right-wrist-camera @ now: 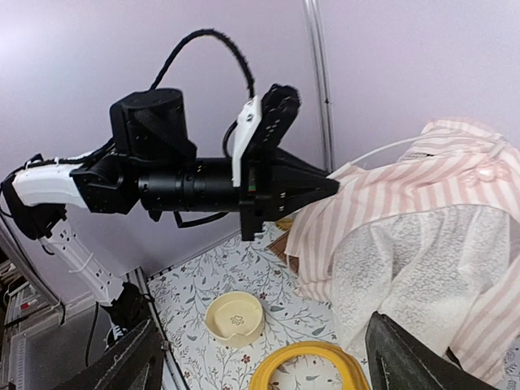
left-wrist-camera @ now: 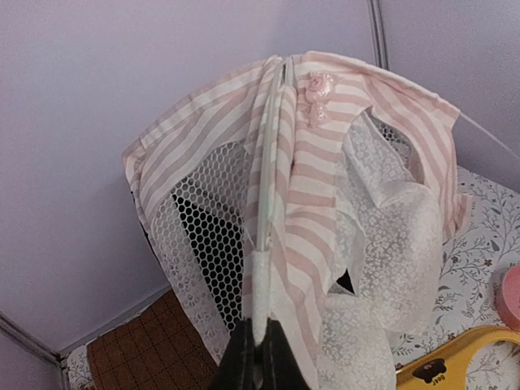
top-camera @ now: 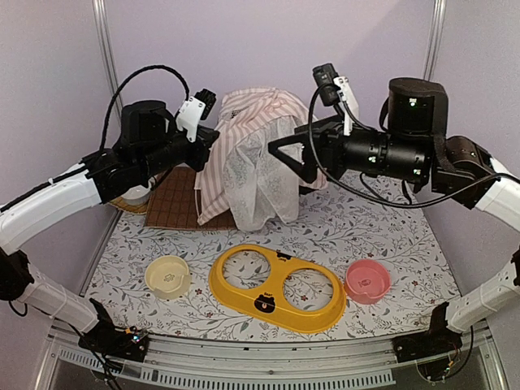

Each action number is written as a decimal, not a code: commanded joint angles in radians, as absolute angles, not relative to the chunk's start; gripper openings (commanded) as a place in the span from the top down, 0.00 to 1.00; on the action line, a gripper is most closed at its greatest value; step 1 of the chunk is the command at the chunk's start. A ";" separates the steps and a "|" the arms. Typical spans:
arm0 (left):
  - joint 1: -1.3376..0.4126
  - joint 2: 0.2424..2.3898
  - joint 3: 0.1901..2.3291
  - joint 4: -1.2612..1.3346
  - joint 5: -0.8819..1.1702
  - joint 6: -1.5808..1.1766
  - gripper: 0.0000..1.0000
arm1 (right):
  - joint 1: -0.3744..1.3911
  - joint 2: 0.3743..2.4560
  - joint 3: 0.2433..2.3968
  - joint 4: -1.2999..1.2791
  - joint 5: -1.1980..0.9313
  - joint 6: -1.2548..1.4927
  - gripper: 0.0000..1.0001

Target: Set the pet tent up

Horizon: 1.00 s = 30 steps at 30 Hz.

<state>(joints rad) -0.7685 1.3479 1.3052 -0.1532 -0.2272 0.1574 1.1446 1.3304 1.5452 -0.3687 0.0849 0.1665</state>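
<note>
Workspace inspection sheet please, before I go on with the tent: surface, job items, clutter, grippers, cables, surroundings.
Surface: floral table cover, flat, no spills seen.
Job's things: pet tent at the back, fabric bunched, poles not spread.
Clutter: brown mat at the tent's left; cream bowl, yellow double-bowl holder and pink bowl in a row at the front.
Grippers: left gripper shut on a white tent pole; right gripper open, holding nothing.
Cables: black cable looping above the left arm; second black cable hanging under the right arm.
Surroundings: lavender walls, metal frame post.
</note>
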 commanded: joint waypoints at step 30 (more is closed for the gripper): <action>-0.511 1.244 1.314 0.031 -0.124 0.300 1.00 | 0.753 1.106 1.223 -0.658 0.131 0.232 0.17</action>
